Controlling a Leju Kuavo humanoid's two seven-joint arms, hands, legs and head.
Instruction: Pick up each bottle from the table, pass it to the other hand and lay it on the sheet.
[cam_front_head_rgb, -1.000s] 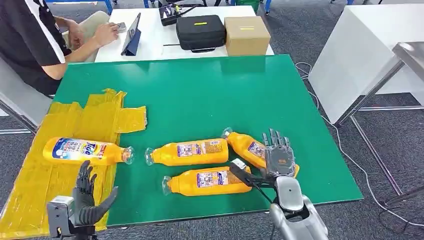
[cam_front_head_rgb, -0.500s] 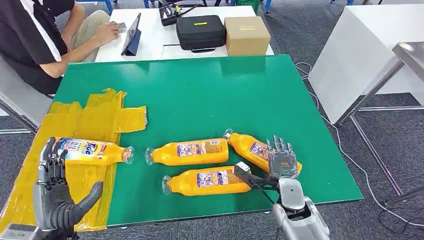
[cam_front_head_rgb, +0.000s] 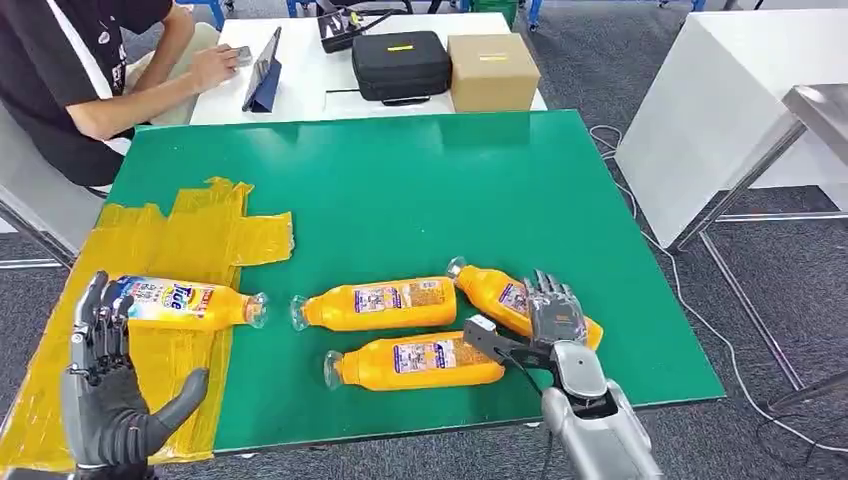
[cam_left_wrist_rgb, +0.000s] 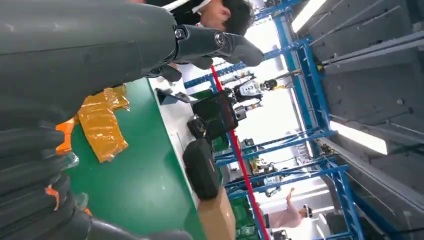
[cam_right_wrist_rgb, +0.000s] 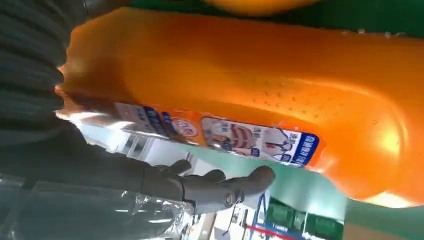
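Reaching in at the lower left of the head view, the left hand (cam_front_head_rgb: 105, 400) is raised over the yellow sheet (cam_front_head_rgb: 150, 270) with its fingers (cam_front_head_rgb: 95, 320) spread upward and its thumb out to the side; it holds nothing, and its fingertips overlap the base of the bottle on the sheet (cam_front_head_rgb: 180, 303) in the picture, though whether they touch it cannot be told. That bottle lies on its side, cap toward the frame's centre, and its blue and white label reads "Tide".

At the lower right, the right hand (cam_front_head_rgb: 553, 318) lies flat, palm down, over the base end of the right bottle (cam_front_head_rgb: 500, 295), fingers extended and slightly apart, wrist camera angled toward the front bottle (cam_front_head_rgb: 415, 363). In the right wrist view the same orange bottle (cam_right_wrist_rgb: 280, 85) sits just beside the dark fingers (cam_right_wrist_rgb: 220, 182), which stretch out along it without closing around it; its blue, white and red label is too blurred to read.

Just beyond the front bottle, the middle bottle (cam_front_head_rgb: 375, 305) lies on its side on the green counter (cam_front_head_rgb: 400, 190), cap toward the sheet. All three orange bottles rest near one another on the bare green surface, off the sheet; their label text is too small to read.

Farther up, on a white table (cam_front_head_rgb: 300, 70), sit a black case (cam_front_head_rgb: 402, 65), a cardboard box (cam_front_head_rgb: 494, 70) and a propped tablet (cam_front_head_rgb: 264, 72). A seated person (cam_front_head_rgb: 70, 80) occupies the upper left corner.
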